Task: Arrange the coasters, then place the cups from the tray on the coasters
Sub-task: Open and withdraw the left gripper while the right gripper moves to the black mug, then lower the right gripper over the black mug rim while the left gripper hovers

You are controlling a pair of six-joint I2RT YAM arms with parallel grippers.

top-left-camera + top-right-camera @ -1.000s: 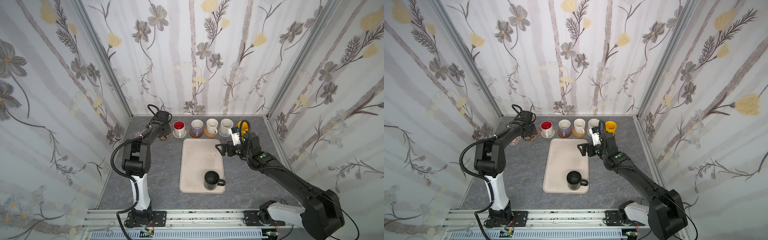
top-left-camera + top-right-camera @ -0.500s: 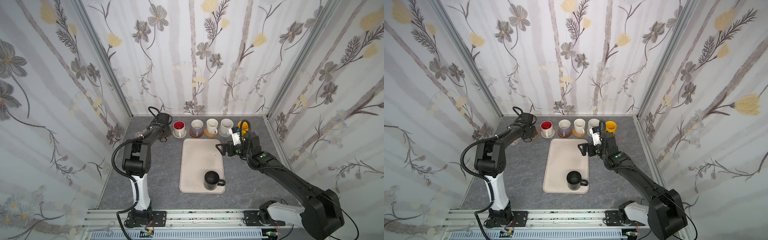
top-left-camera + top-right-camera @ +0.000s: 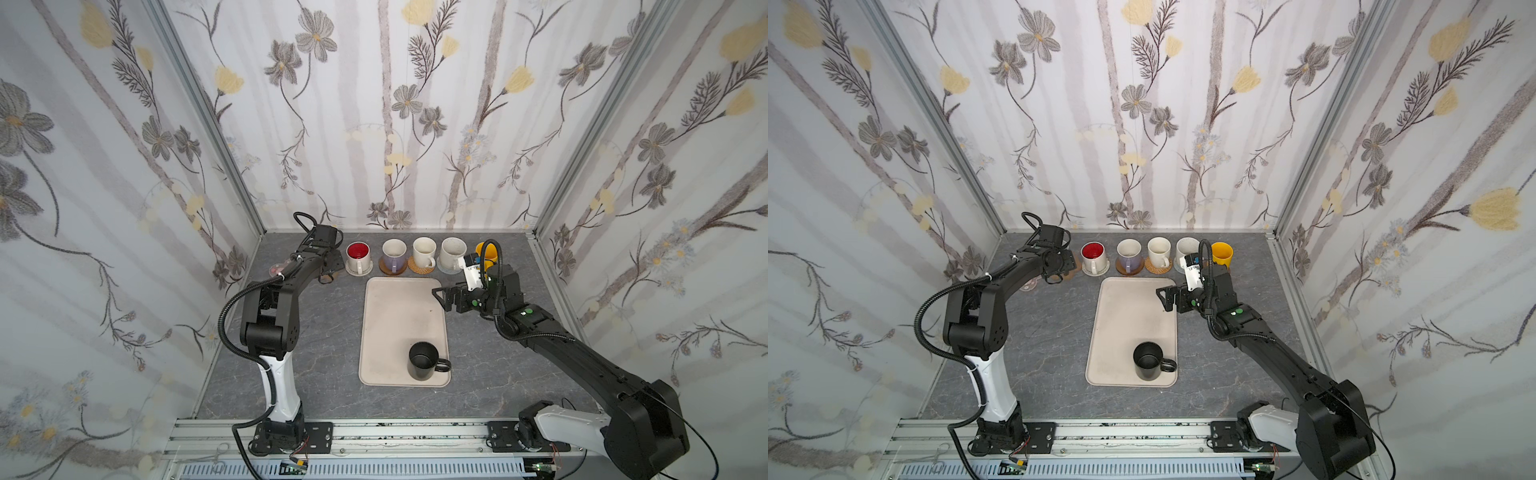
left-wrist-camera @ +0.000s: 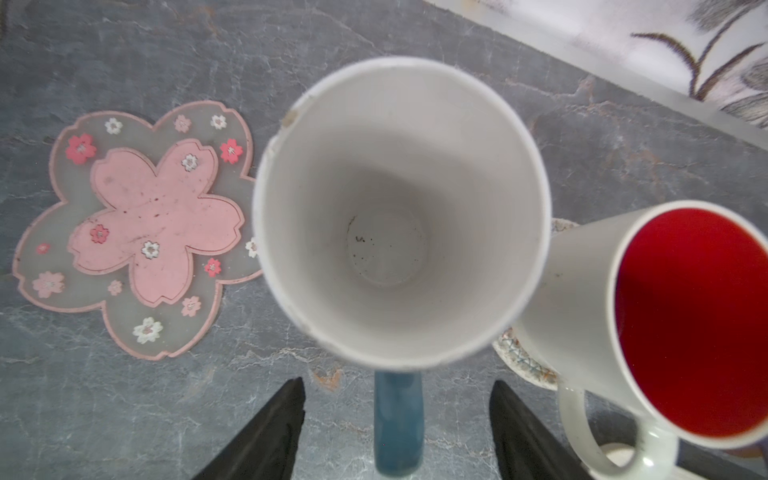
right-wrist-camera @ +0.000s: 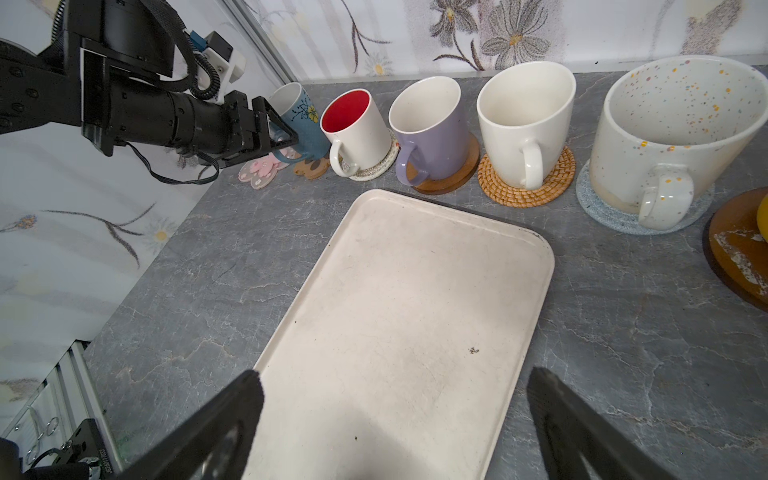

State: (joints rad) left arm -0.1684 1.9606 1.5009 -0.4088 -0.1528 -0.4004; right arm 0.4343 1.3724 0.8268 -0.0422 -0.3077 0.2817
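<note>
We're deep into this one: six cups stand in a row along the back of the table (image 3: 324, 332), and we count one to go. Reading from our left, the light blue mug (image 4: 399, 208) sits on the brown paw coaster (image 5: 312, 168). Then come the red-inside white mug (image 3: 358, 255) on the whitish crocheted coaster (image 5: 378, 170), the lavender mug (image 3: 394, 253) on the brown wooden disc (image 5: 453, 183), and the cream mug (image 3: 424, 252) on the woven rattan disc (image 5: 528, 191). The speckled mug (image 3: 452, 251) is on the grey-blue round coaster (image 5: 611, 216). The yellow mug (image 3: 1222, 253) at the far right looks to be on the glossy amber disc (image 5: 739, 257), though we catch only an edge of it there. Our left hand (image 4: 397, 382) hangs over the light blue mug, fingers (image 4: 270, 428) spread either side of the blue handle with a gap on both sides, gripping nothing, so we judge that cup delivered. Just beside it the pink flower coaster (image 4: 145, 224) lies bare, the only mat without a cup. The black mug (image 3: 422, 360) stands upright and alone on the near end of the tray (image 3: 399, 307), handle to the right. Our right hand (image 5: 395, 399) hovers over the tray's far end, fingers wide apart and empty. What's left, by our reckoning, is to fetch the black mug and set it on the pink flower.
</note>
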